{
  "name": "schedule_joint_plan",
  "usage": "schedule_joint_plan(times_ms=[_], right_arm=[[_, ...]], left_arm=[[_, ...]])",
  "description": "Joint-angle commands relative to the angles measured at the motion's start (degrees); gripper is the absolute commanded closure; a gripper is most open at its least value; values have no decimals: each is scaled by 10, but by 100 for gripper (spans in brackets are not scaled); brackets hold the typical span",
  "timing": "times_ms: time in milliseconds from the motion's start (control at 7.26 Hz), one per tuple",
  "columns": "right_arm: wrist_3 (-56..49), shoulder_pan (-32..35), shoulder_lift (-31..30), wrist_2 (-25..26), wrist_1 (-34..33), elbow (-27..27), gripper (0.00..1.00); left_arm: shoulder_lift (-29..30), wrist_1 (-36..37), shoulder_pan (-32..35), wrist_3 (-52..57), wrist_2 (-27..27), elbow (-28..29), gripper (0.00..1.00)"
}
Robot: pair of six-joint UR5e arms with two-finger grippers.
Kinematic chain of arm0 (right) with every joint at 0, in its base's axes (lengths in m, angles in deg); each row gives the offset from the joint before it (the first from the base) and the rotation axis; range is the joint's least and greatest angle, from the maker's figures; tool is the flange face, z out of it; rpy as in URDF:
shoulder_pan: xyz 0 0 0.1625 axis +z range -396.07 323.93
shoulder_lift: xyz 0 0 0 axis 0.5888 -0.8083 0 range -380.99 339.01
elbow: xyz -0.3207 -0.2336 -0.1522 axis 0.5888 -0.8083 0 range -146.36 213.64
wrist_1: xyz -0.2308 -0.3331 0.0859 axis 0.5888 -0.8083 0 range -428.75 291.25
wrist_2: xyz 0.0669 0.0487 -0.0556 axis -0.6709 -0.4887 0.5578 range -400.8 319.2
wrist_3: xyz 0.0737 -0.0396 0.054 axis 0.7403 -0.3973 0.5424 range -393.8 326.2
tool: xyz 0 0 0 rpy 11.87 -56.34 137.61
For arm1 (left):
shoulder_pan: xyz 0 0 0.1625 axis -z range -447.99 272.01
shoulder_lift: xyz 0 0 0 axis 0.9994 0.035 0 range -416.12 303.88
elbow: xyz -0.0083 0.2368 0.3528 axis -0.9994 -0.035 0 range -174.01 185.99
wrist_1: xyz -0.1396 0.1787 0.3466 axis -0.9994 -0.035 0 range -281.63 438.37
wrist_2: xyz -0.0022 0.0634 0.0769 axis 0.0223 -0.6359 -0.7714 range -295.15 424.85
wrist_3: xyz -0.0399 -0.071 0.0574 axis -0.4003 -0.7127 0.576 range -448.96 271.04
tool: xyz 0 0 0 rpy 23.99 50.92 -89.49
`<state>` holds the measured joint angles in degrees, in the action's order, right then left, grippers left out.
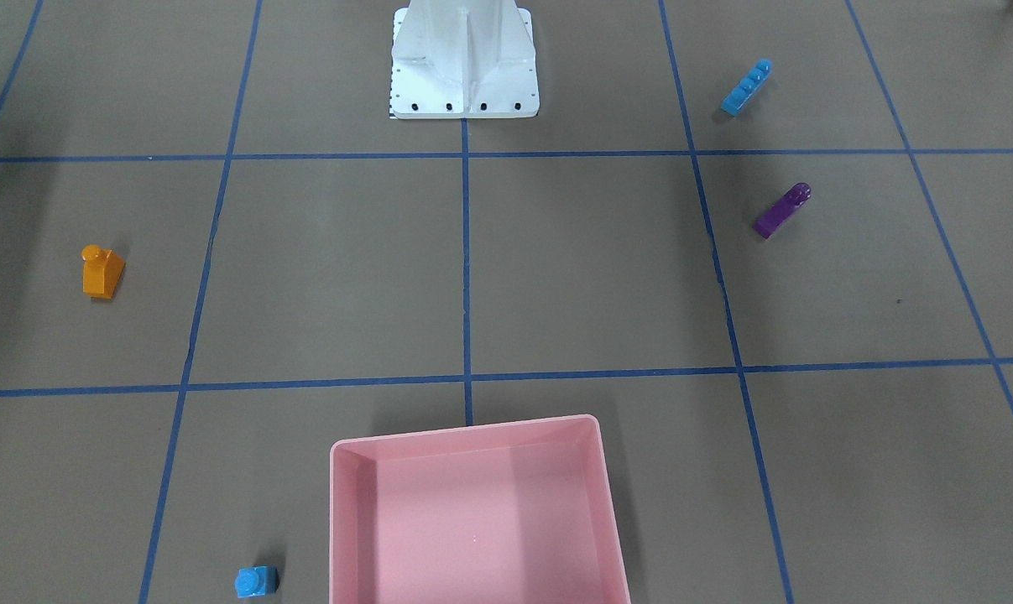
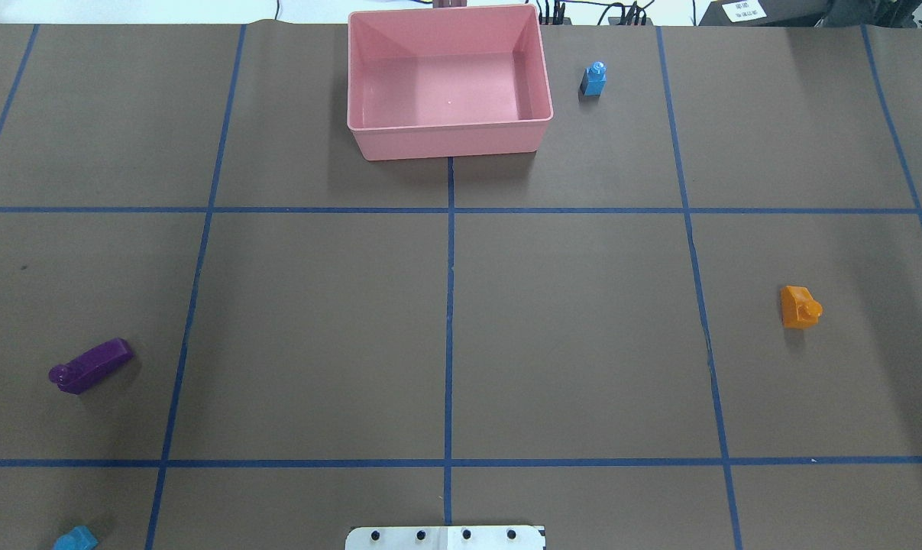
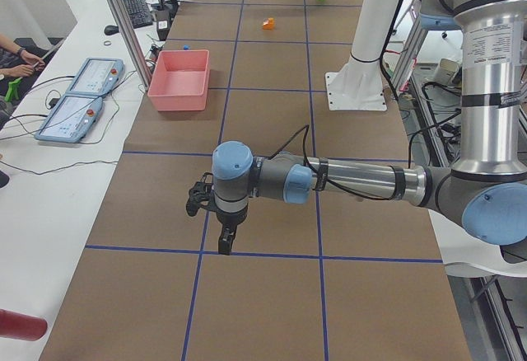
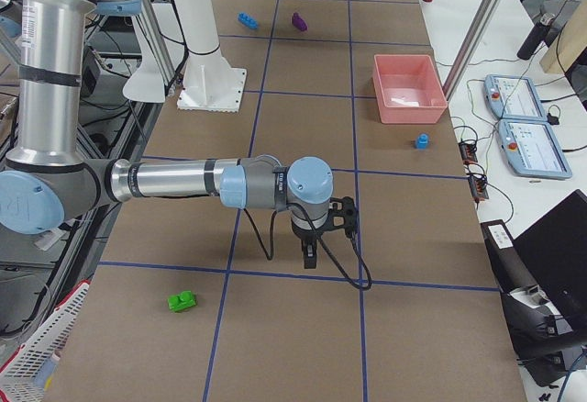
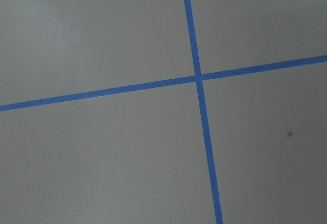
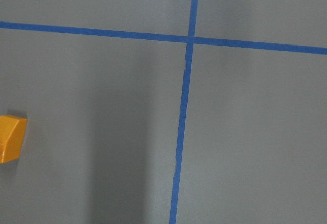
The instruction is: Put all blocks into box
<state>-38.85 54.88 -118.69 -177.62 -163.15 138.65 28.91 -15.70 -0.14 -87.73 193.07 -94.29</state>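
The pink box [image 2: 445,88] stands empty at the table's far middle, also seen as the box [image 1: 472,520]. A tiny blue cube [image 2: 594,79] sits just right of it. The orange sloped block [image 2: 800,307] lies at mid right, its edge showing as the orange block [image 6: 10,138]. A purple block [image 2: 90,366] and a long blue block [image 1: 746,87] lie on the left. A green block [image 4: 182,302] lies beyond the right end. My left gripper [image 3: 224,241] and right gripper [image 4: 310,257] hang over bare table, far from the blocks. I cannot tell whether they are open or shut.
The white metal base [image 1: 464,59] stands at the robot's edge of the table. Blue tape lines [image 5: 196,75] grid the brown surface. Operator panels [image 3: 82,97] and a person's hands lie on the side desk beyond the box.
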Motion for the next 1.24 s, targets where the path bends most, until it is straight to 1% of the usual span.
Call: schedule_joint_plan(times_ms=[0, 138, 275, 413, 551, 688, 826, 1101], right_arm=[[93, -44, 77, 0, -3, 7, 0], [163, -114, 126, 7, -1, -9, 0], [180, -162, 139, -2, 33, -28, 0], [209, -194, 132, -1, 85, -29, 0], [319, -241, 127, 15, 137, -28, 0], [414, -297, 113, 80, 214, -28, 0], [453, -335, 83, 100, 282, -31, 0], [473, -363, 67, 95, 287, -38, 0]], left_arm=[[11, -20, -32, -14, 16, -3, 0], [15, -53, -32, -17, 35, -3, 0], [15, -84, -32, -36, 37, -1, 0], [16, -101, -33, -56, 37, 1, 0], [16, -104, -36, -59, 37, 4, 0], [16, -105, -36, -60, 37, 3, 0], [16, -105, -36, -60, 37, 4, 0], [17, -105, -36, -66, 37, 1, 0]])
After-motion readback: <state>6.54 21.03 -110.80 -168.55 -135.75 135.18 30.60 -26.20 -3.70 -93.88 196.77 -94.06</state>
